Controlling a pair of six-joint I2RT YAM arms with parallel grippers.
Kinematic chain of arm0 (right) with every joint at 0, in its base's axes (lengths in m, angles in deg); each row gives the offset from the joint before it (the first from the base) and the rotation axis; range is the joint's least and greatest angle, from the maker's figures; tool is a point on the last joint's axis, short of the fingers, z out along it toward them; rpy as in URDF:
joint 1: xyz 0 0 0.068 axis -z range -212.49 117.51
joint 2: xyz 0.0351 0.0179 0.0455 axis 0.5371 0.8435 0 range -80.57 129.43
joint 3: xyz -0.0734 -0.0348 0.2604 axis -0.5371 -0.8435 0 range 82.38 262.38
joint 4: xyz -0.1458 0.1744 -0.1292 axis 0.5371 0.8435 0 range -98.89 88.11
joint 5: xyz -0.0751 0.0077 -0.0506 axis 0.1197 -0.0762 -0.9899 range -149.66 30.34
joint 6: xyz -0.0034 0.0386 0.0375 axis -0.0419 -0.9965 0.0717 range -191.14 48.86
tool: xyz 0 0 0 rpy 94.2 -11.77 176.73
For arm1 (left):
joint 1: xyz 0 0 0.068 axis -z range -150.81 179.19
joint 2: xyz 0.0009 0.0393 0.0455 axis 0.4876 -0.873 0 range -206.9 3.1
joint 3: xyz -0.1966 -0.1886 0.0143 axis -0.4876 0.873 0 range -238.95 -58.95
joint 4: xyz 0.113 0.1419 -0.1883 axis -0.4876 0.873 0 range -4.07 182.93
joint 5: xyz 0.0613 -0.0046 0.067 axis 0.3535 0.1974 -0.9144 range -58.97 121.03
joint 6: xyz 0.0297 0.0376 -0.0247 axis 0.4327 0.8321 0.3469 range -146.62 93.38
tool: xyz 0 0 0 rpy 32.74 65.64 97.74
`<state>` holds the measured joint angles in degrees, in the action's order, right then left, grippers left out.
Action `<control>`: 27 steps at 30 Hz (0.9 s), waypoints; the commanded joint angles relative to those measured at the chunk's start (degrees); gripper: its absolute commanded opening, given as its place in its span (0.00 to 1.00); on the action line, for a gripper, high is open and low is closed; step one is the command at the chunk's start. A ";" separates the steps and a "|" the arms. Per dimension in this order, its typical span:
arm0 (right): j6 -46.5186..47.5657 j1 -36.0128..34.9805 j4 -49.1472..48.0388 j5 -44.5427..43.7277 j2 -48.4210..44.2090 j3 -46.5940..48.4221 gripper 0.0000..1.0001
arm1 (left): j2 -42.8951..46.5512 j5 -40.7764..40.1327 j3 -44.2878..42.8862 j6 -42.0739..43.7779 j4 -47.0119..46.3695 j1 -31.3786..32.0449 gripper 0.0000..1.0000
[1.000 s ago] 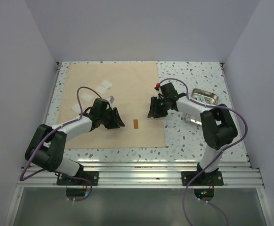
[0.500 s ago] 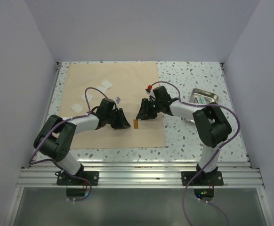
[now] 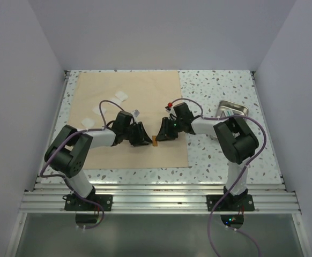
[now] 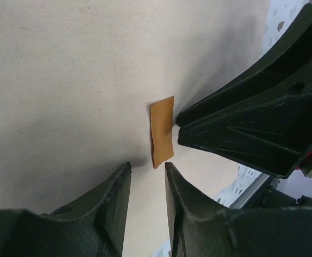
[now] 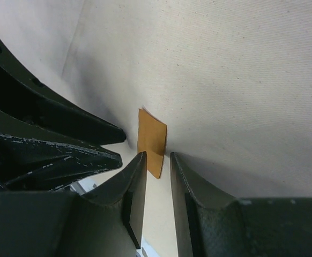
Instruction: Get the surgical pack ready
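My left gripper (image 4: 147, 168) and right gripper (image 5: 157, 159) both narrow, gripping nothing, tips flanking small flat orange-brown rectangular strip (image 4: 162, 131) lying on big tan paper-like square sheet (image 4: 65, 80).

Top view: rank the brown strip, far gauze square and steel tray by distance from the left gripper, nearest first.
1. Brown strip: just right of the left gripper tips, on the tan sheet.
2. Far gauze square: farther back on the sheet, slightly left.
3. Steel tray: off the sheet, far right.
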<state>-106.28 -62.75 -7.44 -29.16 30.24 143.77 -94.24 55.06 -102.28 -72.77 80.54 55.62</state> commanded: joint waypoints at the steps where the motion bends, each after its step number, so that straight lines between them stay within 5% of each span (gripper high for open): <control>1: -1.69 -0.06 -3.91 2.54 1.52 -0.65 0.28 | -1.54 1.19 -1.49 -0.87 -3.23 0.37 0.36; 27: -6.96 -0.94 -9.89 7.12 2.75 -1.97 0.16 | -3.38 1.98 -0.17 -1.75 -5.77 0.37 0.33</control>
<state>-112.29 -63.30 -14.69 -23.85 33.40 142.63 -96.98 57.81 -102.61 -74.63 75.73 55.62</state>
